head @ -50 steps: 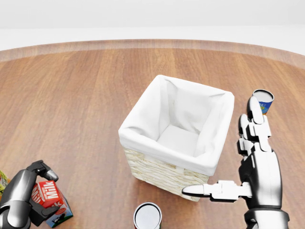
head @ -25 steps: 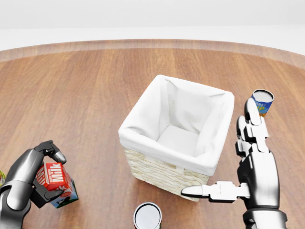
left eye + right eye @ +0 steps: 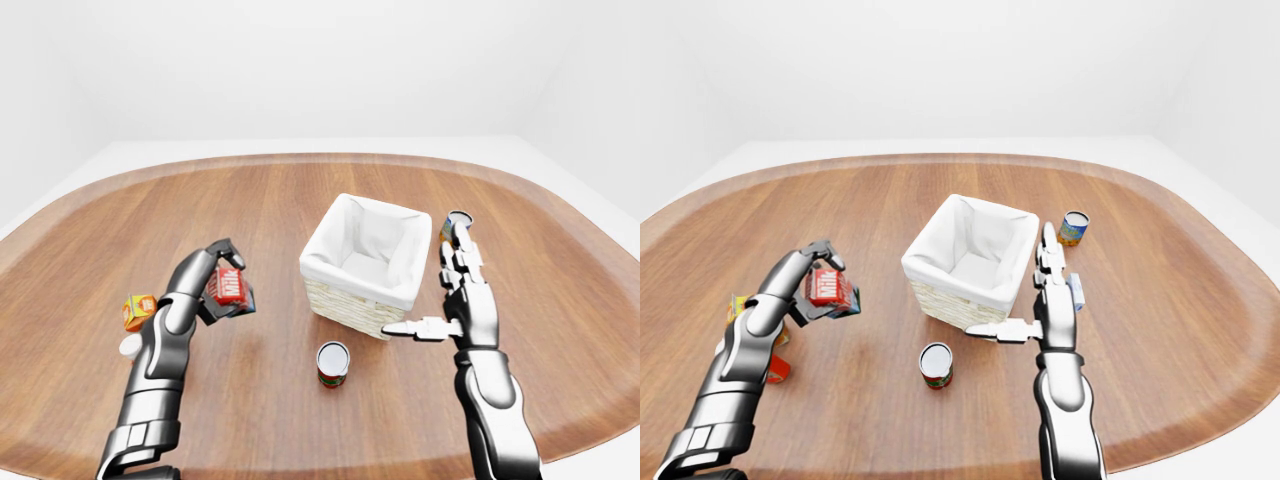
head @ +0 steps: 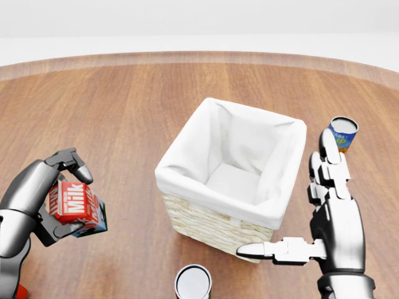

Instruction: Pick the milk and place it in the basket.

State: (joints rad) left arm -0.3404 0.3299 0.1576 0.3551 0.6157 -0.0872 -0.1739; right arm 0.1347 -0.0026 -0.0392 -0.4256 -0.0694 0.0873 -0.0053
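A wide rectangular wooden table [image 3: 300,200] carries a square wicker basket with a white cloth liner [image 4: 234,177] at its centre. The robot's left hand [image 4: 53,199] clasps the red milk carton [image 4: 73,204] with its 3 fingers wrapped around it, lifted clear of the tabletop and well to the left of the basket. The right hand [image 4: 324,212] stands spread and empty just beside the basket's right wall, thumb pointing toward it. A red-labelled tin can [image 4: 193,283] stands near the basket's near side, a blue can [image 4: 342,132] to the far right, an orange carton [image 3: 138,311] at far left. The carry step appears under way; next, the carton likely needs moving right, above the liner's rim, before release.
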